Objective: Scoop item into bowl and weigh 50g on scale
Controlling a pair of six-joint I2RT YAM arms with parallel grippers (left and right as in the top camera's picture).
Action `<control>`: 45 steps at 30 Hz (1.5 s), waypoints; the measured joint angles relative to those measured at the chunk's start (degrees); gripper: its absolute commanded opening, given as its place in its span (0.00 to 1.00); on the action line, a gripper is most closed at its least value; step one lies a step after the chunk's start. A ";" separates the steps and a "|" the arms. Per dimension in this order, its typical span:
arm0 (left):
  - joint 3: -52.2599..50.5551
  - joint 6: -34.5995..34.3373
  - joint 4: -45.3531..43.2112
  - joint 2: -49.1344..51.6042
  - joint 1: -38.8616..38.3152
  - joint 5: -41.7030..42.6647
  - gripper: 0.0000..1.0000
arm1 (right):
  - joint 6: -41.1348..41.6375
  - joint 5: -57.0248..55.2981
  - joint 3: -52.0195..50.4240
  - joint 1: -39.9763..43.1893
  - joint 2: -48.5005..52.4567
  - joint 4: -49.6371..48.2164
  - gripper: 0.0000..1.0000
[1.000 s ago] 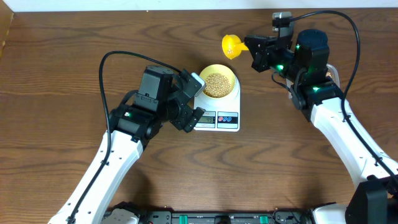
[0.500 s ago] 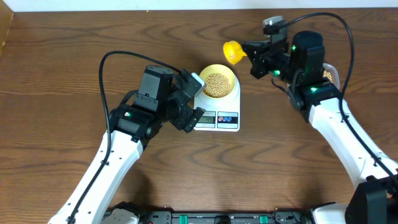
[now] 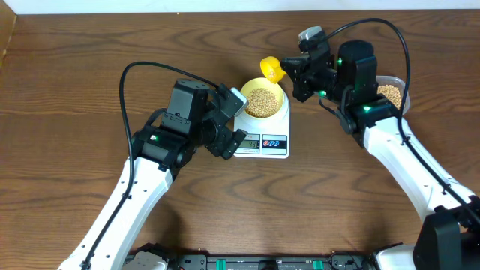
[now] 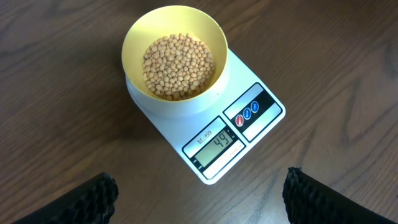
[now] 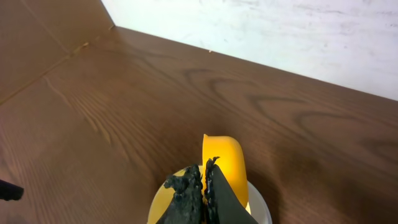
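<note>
beans (image 4: 178,65) heaped in bowl (image 4: 134,37) on scale (image 4: 261,121), mid-table toward far edge. right gripper (image 3: 294,75) clamped on yellow scoop (image 3: 271,70) at bowl's far rim; overshoot risk if it tips. left gripper (image 4: 199,193) wide, empty.

From my overhead feed, both arms have long white link shells, black joint housings and black wrist blocks, the left arm (image 3: 135,191) and the right arm (image 3: 405,161) alike. I see a thin black cable looping above each one and small green lights glowing at the joints. My wrist views show dark, rough-textured fingertips (image 4: 93,199)
</note>
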State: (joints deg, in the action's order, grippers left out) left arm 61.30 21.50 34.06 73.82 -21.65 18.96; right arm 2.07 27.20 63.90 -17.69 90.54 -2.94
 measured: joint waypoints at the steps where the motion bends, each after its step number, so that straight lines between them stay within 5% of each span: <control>1: 0.00 0.00 0.00 0.00 0.00 0.00 0.87 | -0.33 0.00 0.00 0.00 0.07 0.11 0.01; 15: 0.00 0.00 0.00 0.00 0.00 0.00 0.87 | -9.31 2.54 0.00 -2.82 1.27 0.20 0.01; 45: 0.00 0.00 0.00 0.00 0.00 0.00 0.87 | -11.21 2.56 0.00 -2.80 1.73 0.35 0.01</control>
State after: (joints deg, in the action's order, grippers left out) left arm 61.30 21.50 34.06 73.82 -21.65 18.96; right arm -9.15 29.76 63.90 -20.49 92.27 -2.59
